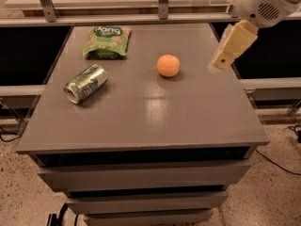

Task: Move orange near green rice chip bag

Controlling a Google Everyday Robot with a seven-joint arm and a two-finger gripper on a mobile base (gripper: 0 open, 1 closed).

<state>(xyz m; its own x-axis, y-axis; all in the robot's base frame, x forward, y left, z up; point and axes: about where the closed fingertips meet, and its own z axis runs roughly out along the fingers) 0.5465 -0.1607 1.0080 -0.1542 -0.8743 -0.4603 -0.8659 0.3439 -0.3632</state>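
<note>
While over table (150,121), right edge: end effector (220,63).

Looks like a robot test lab, not a home. Grey table (197,126) with stacked drawer-like tiers (141,178) under it, speckled hard floor (19,192), loose cables (277,161) on the floor at the right. Metal posts (47,4) and a pale bench behind. Just three staged props on top: orange (168,65), green rice chip bag (107,41), a can (85,83) on its side. My pincer (221,62) hangs above the table's right edge.
</note>
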